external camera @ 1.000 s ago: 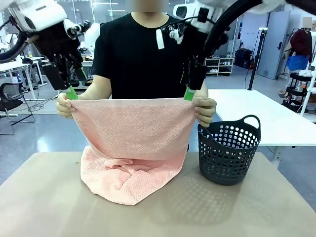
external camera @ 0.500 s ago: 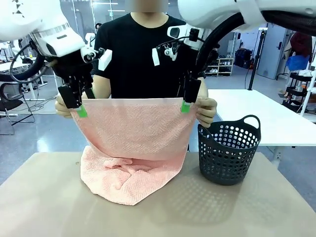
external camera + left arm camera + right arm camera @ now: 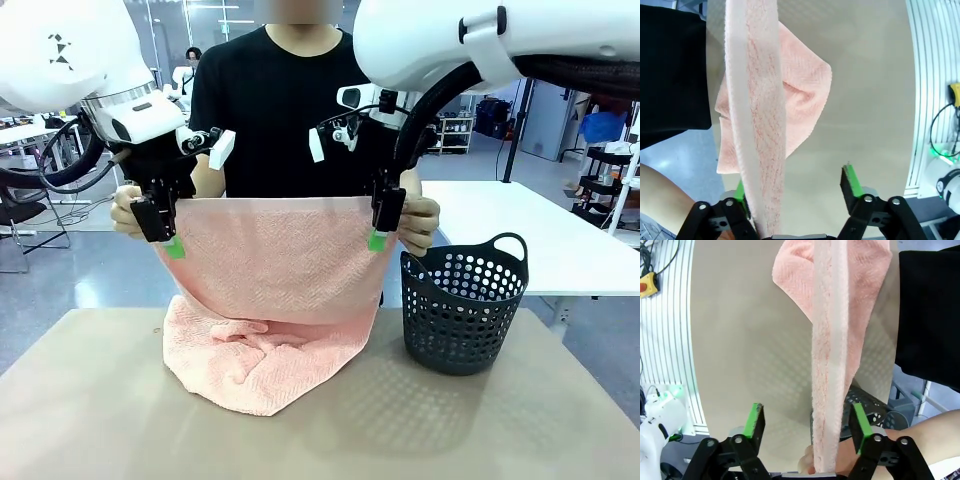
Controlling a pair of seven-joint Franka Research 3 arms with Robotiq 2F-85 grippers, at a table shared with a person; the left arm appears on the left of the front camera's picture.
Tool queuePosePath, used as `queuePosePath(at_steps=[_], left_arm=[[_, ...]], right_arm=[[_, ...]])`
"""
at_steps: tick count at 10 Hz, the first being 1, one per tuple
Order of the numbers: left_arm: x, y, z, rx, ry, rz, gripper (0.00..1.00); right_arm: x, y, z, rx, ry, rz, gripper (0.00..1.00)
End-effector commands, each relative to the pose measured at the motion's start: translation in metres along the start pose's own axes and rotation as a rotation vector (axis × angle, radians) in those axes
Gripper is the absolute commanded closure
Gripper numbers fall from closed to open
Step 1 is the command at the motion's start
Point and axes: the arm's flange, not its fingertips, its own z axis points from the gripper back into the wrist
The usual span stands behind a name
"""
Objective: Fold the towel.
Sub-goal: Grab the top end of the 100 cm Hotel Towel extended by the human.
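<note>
**At the towel's top hem: both grippers straddle it, neither clenched**

Above the far half of the table (image 3: 90, 400), the towel (image 3: 270, 270) hangs as a salmon-pink sheet. Its long top edge runs level from 9 o'clock to 3 o'clock in the front view. A person's hands (image 3: 128, 212) pinch the two upper corners. The lower part sags toward 6 o'clock and lies rumpled on the tabletop, one corner pointing at the robot. The cloth is nubby terry with a faint herringbone weave and a thicker rolled hem, and it looks limp.

The left gripper (image 3: 794, 180) sits just inside the 9 o'clock corner. In its wrist view the hem rises from 6 toward 12 o'clock between the fingers. It lies close against the 7 o'clock pad, and the 5 o'clock pad stands well clear. The jaws are released and nothing is grasped.

The right gripper (image 3: 807, 410) sits just inside the 3 o'clock corner. Its fingers are also spread, and the hem runs up between them, nearer the 5 o'clock pad. It too holds nothing.

Each arm is nearest its own corner, so the coming move looks like a simple squeeze across the hem's thickness. The left pinch seems off-centre and might catch only the edge.

A dark perforated basket (image 3: 462, 310) stands at 4 o'clock from the towel, near it but apart.
</note>
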Motion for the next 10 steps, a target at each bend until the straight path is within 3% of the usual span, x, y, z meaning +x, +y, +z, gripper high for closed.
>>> queuePosePath(at_steps=[1,2,3,4,5,10], left_arm=[[0.0022,-0.0030,-0.0021,0.023,-0.014,0.036,0.98],[0.0020,-0.0036,-0.0027,0.022,-0.017,0.032,1.00],[0.0022,-0.0045,-0.0034,0.016,-0.018,0.028,1.00],[0.0016,-0.0051,-0.0038,0.013,-0.016,0.029,1.00],[0.0006,-0.0054,-0.0039,0.012,-0.015,0.028,0.97],[-0.0020,-0.0062,-0.0005,0.020,-0.005,0.040,1.00]], right_arm=[[0.0036,0.0031,-0.0033,-0.036,0.029,-0.023,0.69],[0.0040,0.0029,-0.0042,-0.040,0.035,-0.022,1.00],[0.0042,0.0033,-0.0053,-0.038,0.035,-0.022,0.75],[0.0046,0.0037,-0.0058,-0.037,0.035,-0.020,1.00],[0.0043,0.0039,-0.0060,-0.038,0.034,-0.020,1.00],[0.0050,0.0026,-0.0057,-0.046,0.029,-0.013,1.00]])
